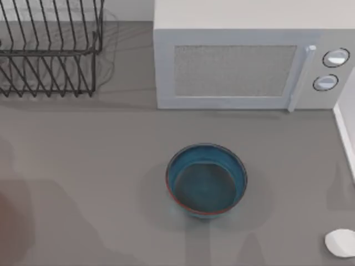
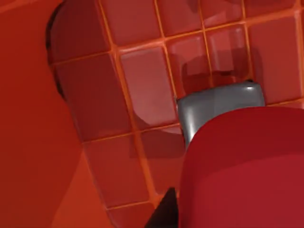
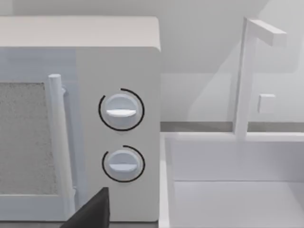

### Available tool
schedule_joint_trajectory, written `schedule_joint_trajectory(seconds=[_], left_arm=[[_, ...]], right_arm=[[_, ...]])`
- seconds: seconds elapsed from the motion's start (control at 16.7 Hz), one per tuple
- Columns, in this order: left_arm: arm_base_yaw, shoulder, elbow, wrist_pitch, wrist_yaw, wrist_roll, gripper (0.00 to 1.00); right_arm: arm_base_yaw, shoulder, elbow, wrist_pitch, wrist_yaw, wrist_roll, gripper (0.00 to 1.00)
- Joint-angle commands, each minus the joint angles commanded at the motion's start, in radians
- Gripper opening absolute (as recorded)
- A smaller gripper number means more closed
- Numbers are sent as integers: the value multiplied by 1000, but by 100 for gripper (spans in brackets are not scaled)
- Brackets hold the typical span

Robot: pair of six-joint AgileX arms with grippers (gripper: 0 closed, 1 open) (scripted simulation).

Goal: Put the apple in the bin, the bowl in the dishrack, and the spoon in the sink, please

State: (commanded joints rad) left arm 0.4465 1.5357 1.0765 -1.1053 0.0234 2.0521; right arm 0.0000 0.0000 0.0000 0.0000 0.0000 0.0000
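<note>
1. Left gripper [image 2: 199, 156]: in the left wrist view it pinches the apple [image 2: 247, 171]. The red fruit sits very close to the camera, with one grey finger [image 2: 218, 107] against its far side and a dark finger tip at its near edge.
2. Bin [image 2: 137, 95]: beyond the held apple, the same view shows red walls with a square grid pattern. The apple hangs in front of this surface and does not rest on it.
3. Right gripper [image 3: 92, 211]: a dark part of it shows at the near edge of the right wrist view. Whether it is spread or pressed together cannot be told. It faces the microwave [image 3: 118, 128] and the sink [image 3: 228, 190].
4. Spoon [image 1: 341, 243]: its white oval end lies on the table [image 1: 83, 166] at the near right corner, well apart from the bowl.
5. Bowl [image 1: 206, 180]: the teal-blue bowl stands upright near the middle of the table, in front of the microwave and clear of it.
6. Microwave: the white unit stands at the far side, door closed, with two round dials [image 1: 335, 57] on its right.
7. Sink: the white basin lies just beside the microwave on the right, with a white faucet [image 3: 247, 71] behind it.
8. Dishrack [image 1: 50, 50]: the black wire rack stands at the far left corner, well apart from the bowl.
</note>
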Motion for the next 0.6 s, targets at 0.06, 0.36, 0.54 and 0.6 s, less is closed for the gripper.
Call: schedule_joint_trajectory(seconds=[0.06,0.36,0.54,0.6], left_arm=[[2,7,-21,22,-1,2,0],[4,12,-34,34,-1,5,0],[4,12,-34,34,-1,5,23],[4,12,-34,34,-1,5,30]], right_arm=[[0,0,0,0,0,0,100],[0,0,0,0,0,0,100],[0,0,0,0,0,0,100],[0,0,0,0,0,0,100]])
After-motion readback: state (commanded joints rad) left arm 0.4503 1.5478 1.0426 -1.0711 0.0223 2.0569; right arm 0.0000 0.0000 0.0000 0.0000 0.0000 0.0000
